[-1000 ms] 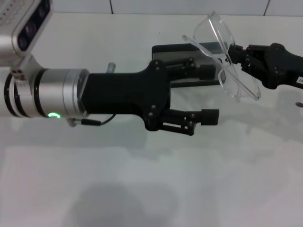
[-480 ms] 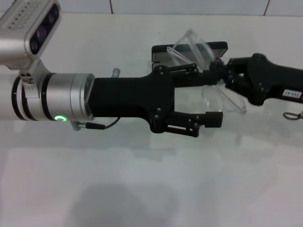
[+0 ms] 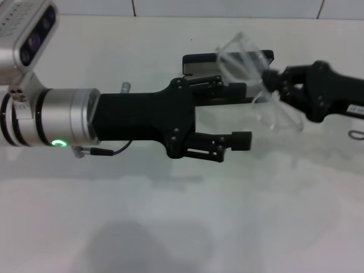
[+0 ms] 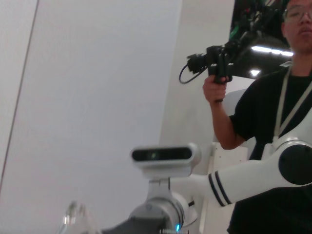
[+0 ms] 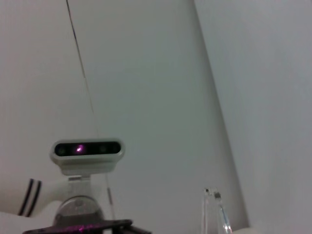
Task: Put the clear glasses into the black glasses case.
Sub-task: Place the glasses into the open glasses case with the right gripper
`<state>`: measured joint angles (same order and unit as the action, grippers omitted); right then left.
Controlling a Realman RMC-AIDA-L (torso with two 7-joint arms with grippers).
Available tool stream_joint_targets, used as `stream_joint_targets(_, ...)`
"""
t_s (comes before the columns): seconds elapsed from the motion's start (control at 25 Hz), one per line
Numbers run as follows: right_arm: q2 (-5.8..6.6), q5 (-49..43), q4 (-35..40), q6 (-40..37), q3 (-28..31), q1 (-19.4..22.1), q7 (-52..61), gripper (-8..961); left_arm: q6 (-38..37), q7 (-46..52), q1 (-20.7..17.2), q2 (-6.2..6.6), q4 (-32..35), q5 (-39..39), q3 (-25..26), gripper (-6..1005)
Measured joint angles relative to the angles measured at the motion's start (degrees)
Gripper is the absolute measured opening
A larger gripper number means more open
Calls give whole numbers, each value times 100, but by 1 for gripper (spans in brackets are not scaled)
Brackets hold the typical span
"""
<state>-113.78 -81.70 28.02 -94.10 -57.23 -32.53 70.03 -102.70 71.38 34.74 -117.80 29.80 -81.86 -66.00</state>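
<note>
Compared with half a second ago, both arms have drawn back a little: the left gripper [image 3: 242, 116] sits slightly farther toward the robot's left, and the right gripper [image 3: 273, 82] with its load has pulled slightly back to the right.

The clear glasses [image 3: 259, 79] are fully transparent, a wraparound lens with thin clear arms, faint against the white counter [image 3: 170, 216]. They hang tilted in the air, one end rising over the right part of the black glasses case [image 3: 199, 63], the other end slanting down toward the counter on the near side of the right gripper. The case lies flat at the far side of the counter, a black rectangular shell with rounded corners, largely hidden behind the left gripper; whether its lid is up cannot be told.

The right arm reaches in from the right edge, its fingers closed on the glasses near their middle. The left arm stretches level across the scene from the left, wrist ring lit green, its two fingers spread wide and holding nothing, the far finger in front of the case, the near one over bare counter.

In both wrist views, only a sliver of clear plastic shows.
</note>
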Motion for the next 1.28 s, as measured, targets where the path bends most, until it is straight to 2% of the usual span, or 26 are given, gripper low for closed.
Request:
stream_joint_targets(0.08, -15, -37, 236, 31, 15, 74, 0, 103, 13, -18, -84, 39, -1, 4, 40, 875)
stream_joint_targets(0.2, -112, -409, 1200, 231, -52, 227, 51, 104, 37, -48, -211, 73, -21, -16, 225, 874)
stream_joint_targets(0.28, -190, -964, 2038, 558, -227, 275, 217, 105, 59, -51, -305, 95, -27, -25, 341, 874)
stream_joint_targets(0.4, -203, -1544, 2910, 1345, -871, 271, 532, 106, 118, -52, -382, 101, -31, -31, 374, 874)
stream_joint_targets(0.52, -198, -1999, 3402, 2314, -1615, 232, 721, 106, 199, -53, -478, 100, -34, -31, 376, 874)
stream_joint_targets(0.68, -211, -2509, 3622, 3607, -2420, 210, 754, 108, 325, -53, -541, 85, -36, -32, 375, 875)
stream_joint_targets(0.84, -211, -2742, 3513, 4608, -2927, 106, 755, 109, 451, -25, -545, 74, -36, -32, 373, 875)
stream_joint_targets(1.04, -216, -3035, 3393, 5327, -3495, 18, 720, 111, 577, -13, -487, 48, -42, -39, 345, 874)
stream_joint_targets(1.28, -220, -3368, 3272, 5806, -3967, -33, 679, 112, 693, -7, -421, 26, -53, -42, 329, 874)
